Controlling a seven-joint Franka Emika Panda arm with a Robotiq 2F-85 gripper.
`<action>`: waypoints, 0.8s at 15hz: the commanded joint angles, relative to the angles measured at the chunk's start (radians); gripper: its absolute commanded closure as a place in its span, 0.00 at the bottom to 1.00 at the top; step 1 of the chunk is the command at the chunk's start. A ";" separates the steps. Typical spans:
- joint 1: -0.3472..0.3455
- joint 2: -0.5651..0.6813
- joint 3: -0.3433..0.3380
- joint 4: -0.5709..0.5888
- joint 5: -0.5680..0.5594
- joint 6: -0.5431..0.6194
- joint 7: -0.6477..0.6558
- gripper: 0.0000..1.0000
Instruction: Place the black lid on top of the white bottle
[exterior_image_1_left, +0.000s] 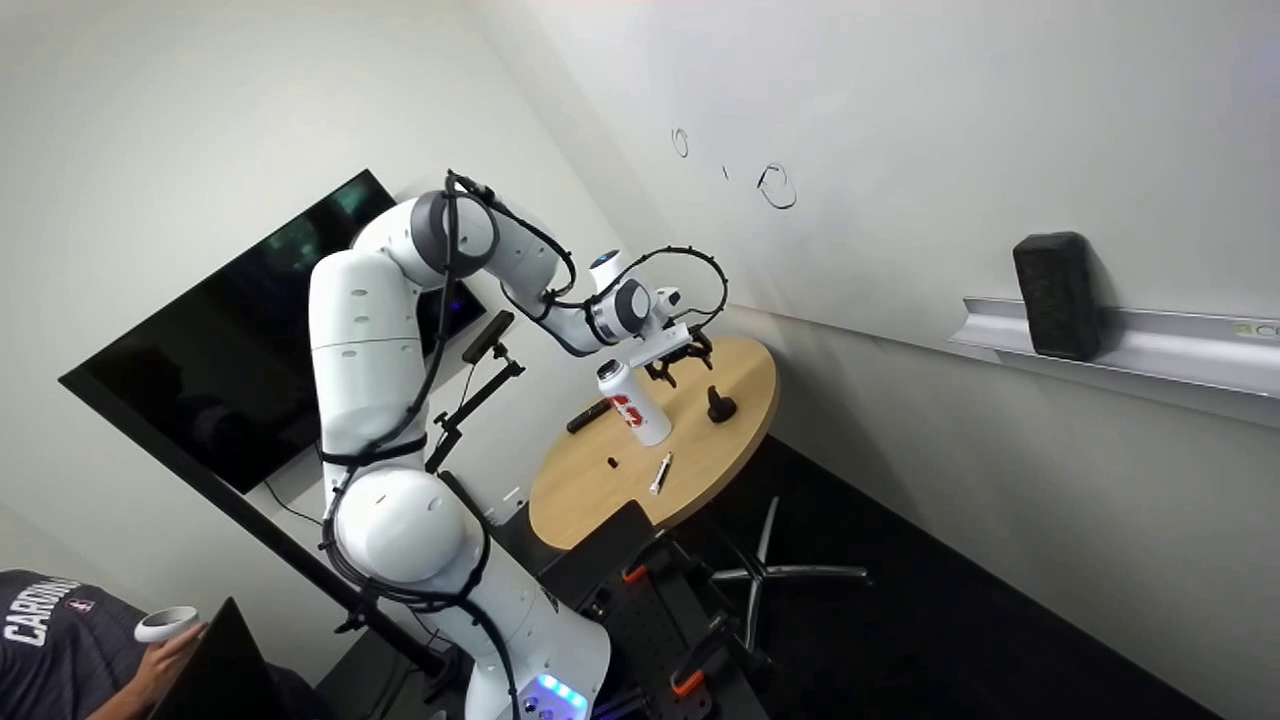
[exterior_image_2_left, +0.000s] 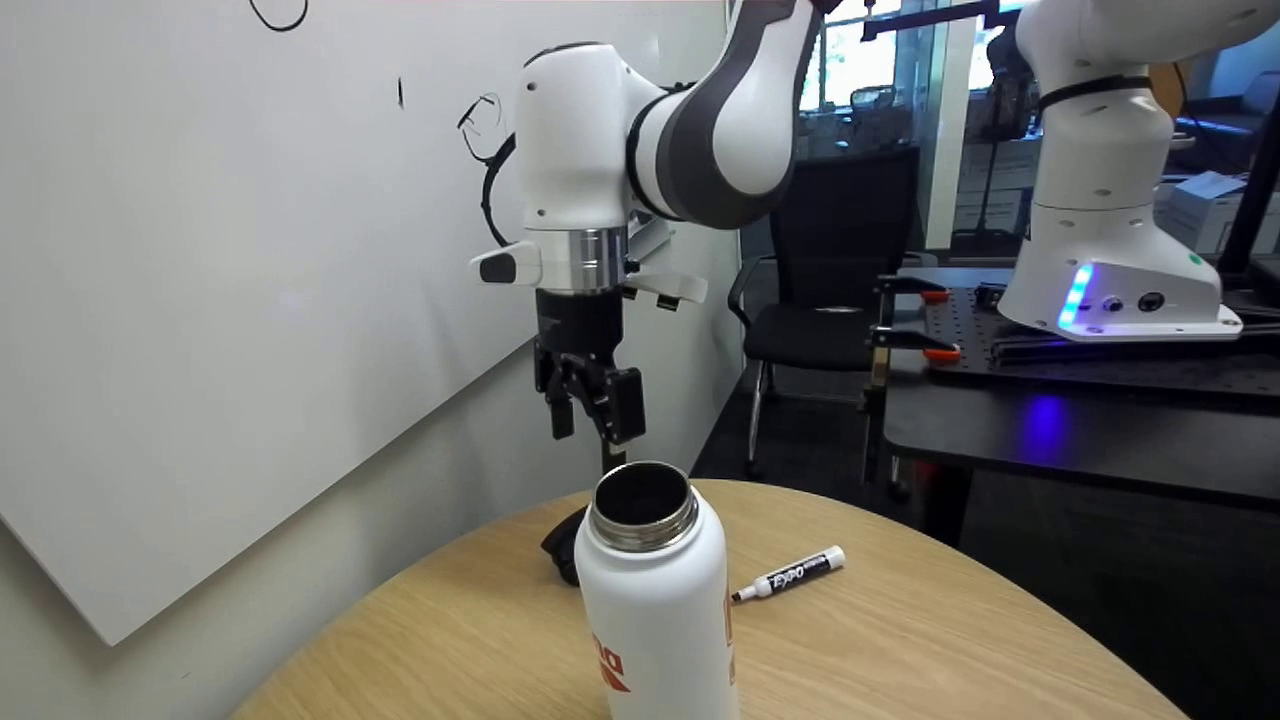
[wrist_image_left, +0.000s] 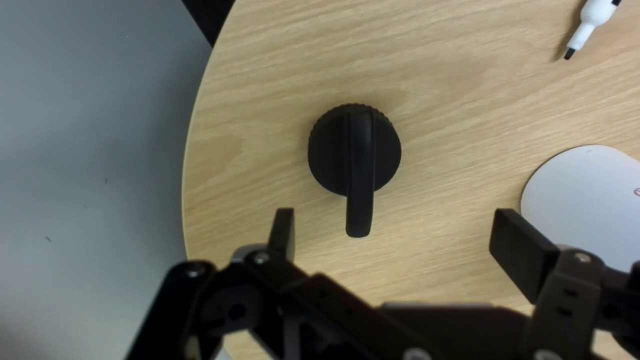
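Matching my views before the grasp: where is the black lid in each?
In an exterior view, the black lid is just right of and below center.
In an exterior view, the black lid is low, left of center, partly behind the white bottle.
In the wrist view, the black lid is near center.
Shared landmark: the marker, in all three.

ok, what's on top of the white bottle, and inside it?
Nothing sits on top of the white bottle; its threaded metal neck is bare. Inside looks dark; any contents are hidden. The black lid lies on the table.
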 joint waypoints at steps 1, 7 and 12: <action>0.028 0.080 -0.019 0.112 -0.050 -0.066 0.020 0.00; 0.044 0.177 -0.024 0.220 -0.067 -0.138 0.021 0.00; 0.051 0.225 -0.021 0.279 -0.070 -0.186 0.017 0.00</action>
